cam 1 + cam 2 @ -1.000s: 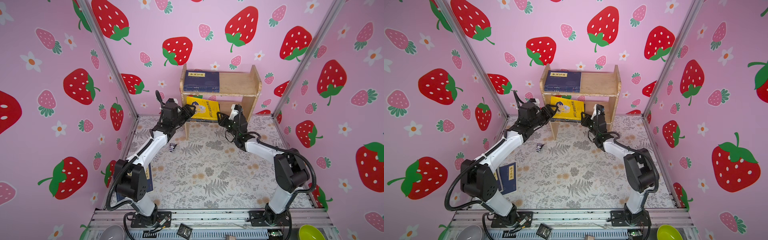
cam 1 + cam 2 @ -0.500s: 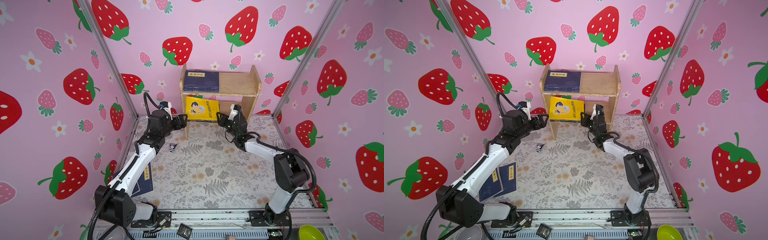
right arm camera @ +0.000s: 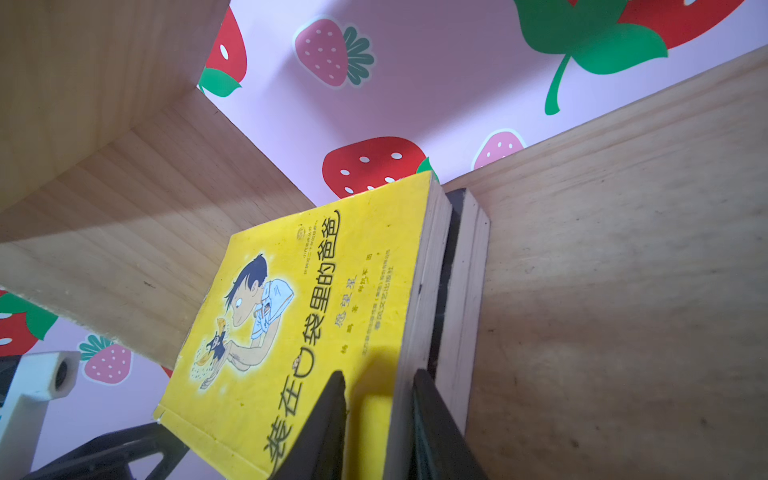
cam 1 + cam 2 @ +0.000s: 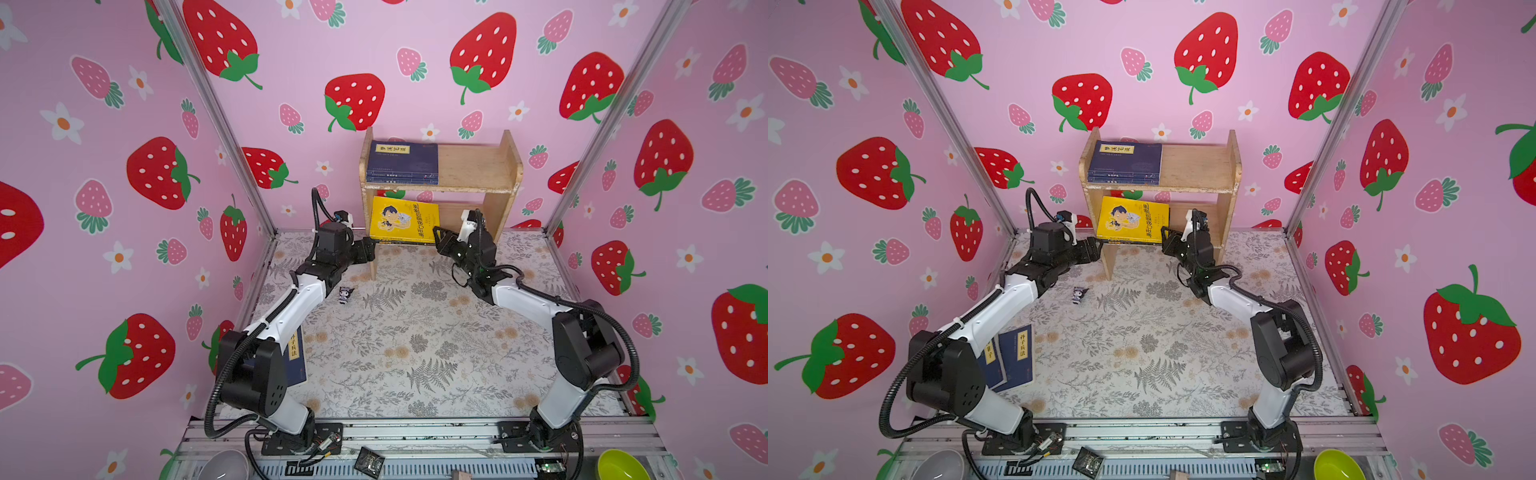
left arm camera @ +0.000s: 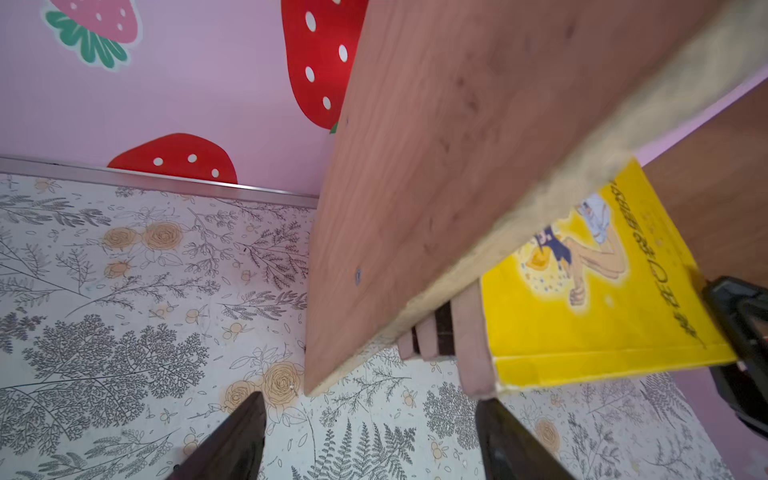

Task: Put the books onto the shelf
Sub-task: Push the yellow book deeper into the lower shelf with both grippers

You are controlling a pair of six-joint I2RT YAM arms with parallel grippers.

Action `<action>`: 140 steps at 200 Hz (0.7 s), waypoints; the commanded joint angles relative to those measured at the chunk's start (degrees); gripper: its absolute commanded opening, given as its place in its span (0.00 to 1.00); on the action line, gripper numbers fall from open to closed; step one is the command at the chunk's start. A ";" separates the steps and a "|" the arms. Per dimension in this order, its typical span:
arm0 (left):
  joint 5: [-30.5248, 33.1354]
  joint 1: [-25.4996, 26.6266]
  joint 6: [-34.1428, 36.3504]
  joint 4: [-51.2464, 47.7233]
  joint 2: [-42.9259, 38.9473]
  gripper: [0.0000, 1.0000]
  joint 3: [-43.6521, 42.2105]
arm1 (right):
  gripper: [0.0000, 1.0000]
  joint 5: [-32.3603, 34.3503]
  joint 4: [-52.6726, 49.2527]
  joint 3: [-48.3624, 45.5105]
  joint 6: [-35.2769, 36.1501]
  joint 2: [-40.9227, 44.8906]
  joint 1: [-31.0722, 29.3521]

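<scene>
The right gripper [image 3: 379,376] is clamped narrow on the yellow book [image 3: 291,324]: one finger lies on the cover, the other sits in the slot between that book and the books behind it [image 3: 467,299]. The yellow book stands on the shelf's [image 4: 478,166] lower tier, tilted, with its bottom edge at the front lip. The left gripper [image 5: 370,398] is spread wide and empty, just beside the foot of the shelf's side panel [image 5: 415,187].

The likely trouble is the lean. Let go now and the yellow book may slide off the front lip or fall forward onto the table [image 4: 415,332]. The finger behind the cover could also drag the neighbouring books out as it withdraws. A firm push inward could shove the light shelf backward. The left gripper is close enough to the panel's foot to knock it.

Room is tight above the yellow book, whose top corner comes close under the upper board. Beside it, toward the far side panel, the lower tier looks bare. The top tier is likewise bare next to the navy stack [image 4: 402,160]. Two navy books [image 4: 1017,353] lie on the table well in front of the shelf, partly under the left arm. A small figurine [image 4: 345,294] stands on the table near the shelf's front leg.
</scene>
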State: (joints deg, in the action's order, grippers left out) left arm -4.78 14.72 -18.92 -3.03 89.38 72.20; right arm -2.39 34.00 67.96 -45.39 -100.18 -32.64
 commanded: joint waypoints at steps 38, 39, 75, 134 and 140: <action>-1.20 -0.66 -1.84 2.20 -1.65 0.80 0.76 | 0.35 -3.51 -1.39 1.98 2.97 0.14 -1.72; -1.33 -0.66 -1.87 2.18 -1.66 0.80 0.71 | 0.35 -3.50 -1.39 2.03 3.04 0.19 -1.72; -2.49 -1.23 -2.63 -1.64 -2.54 0.76 0.19 | 0.34 -3.83 -3.00 4.22 4.90 -0.01 -0.87; -8.23 -1.45 0.27 -5.51 -4.71 0.72 1.55 | 0.33 -3.70 -2.30 2.71 3.91 0.30 -0.67; -8.20 -1.45 0.81 -6.11 -4.25 0.72 2.46 | 0.33 -3.74 -2.19 2.72 3.82 0.42 -0.67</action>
State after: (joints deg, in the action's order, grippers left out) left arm -11.18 13.47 -20.69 -6.24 85.27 71.72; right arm -3.01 30.33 70.13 -41.60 -100.18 -32.47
